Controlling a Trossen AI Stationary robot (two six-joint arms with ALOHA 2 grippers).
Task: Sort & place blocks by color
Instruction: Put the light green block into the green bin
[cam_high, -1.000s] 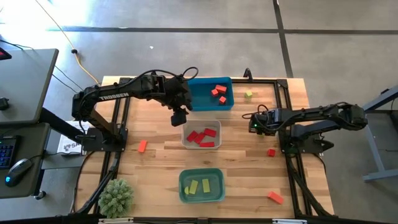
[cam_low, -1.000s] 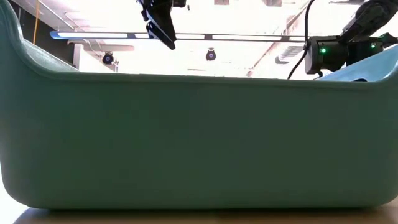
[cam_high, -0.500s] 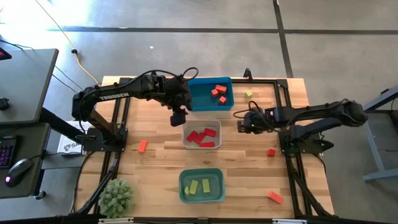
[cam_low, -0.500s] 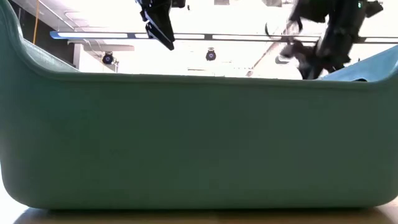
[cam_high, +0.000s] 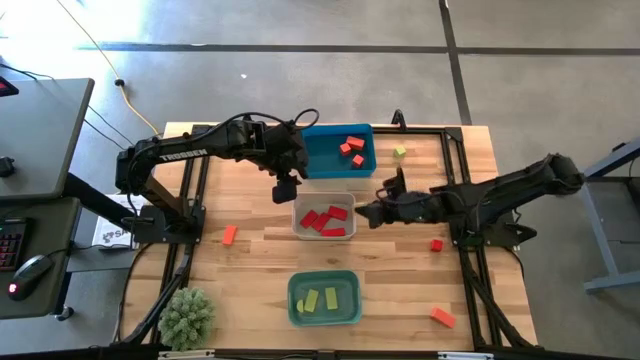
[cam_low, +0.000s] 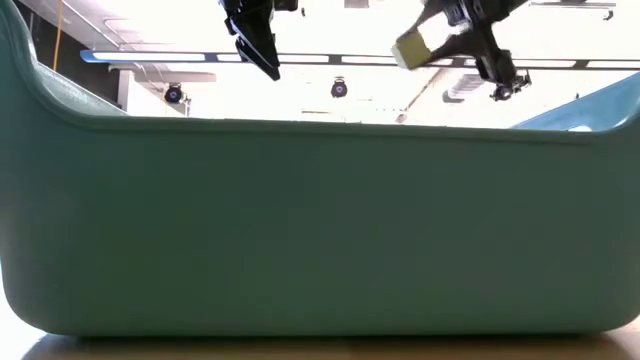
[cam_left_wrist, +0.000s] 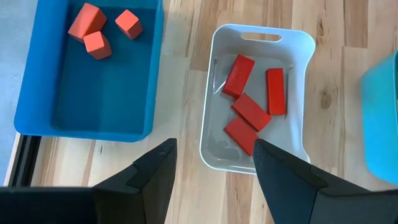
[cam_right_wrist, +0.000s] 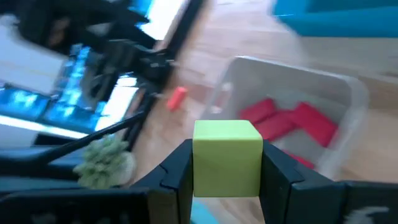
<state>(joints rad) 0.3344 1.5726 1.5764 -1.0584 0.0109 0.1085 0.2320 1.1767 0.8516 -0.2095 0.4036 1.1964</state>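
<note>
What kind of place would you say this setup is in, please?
Probably a robotics lab or workshop: a wooden table on a bare concrete floor, a desk with a keyboard and mouse beside it, and ceiling light strips in the low view.

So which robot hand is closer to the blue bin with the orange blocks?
Left. The left hand hangs open just off the blue bin, by its near left corner. The right hand, gripping a yellow-green cube, sits farther off, beside the clear bin.
</note>
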